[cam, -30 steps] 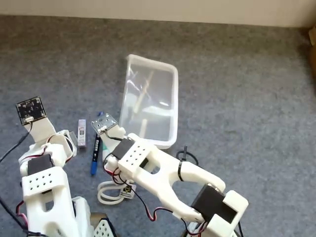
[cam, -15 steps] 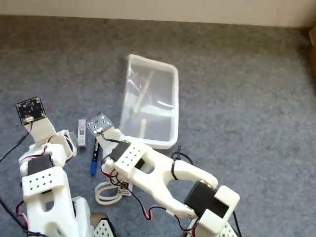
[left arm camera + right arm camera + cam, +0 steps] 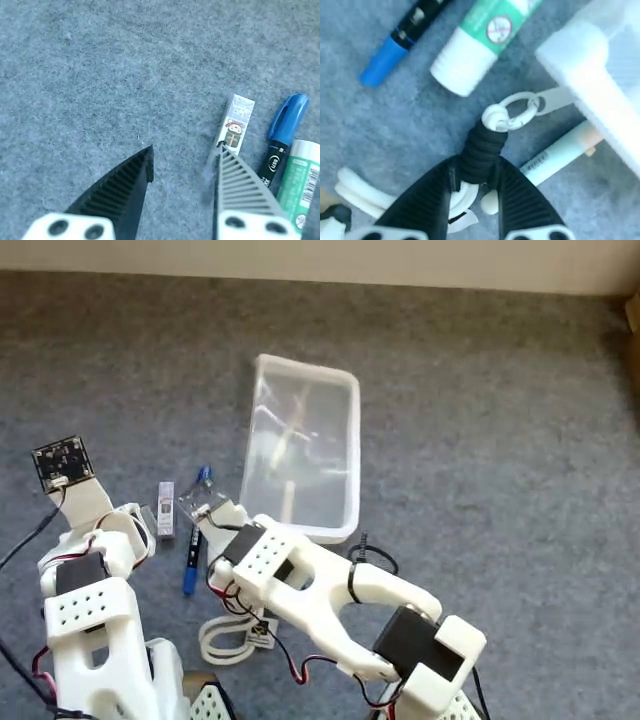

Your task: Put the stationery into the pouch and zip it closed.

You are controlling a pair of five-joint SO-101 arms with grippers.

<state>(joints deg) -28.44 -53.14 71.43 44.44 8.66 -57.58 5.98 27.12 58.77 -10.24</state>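
Pouch (image 3: 305, 445), its black zip pull (image 3: 481, 150) in grip of right end effector (image 3: 476, 169).

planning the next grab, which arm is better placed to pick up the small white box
Left. Its jaws stand open over the carpet with the small white box beside one tip; the right jaws are shut on the black zipper pull.
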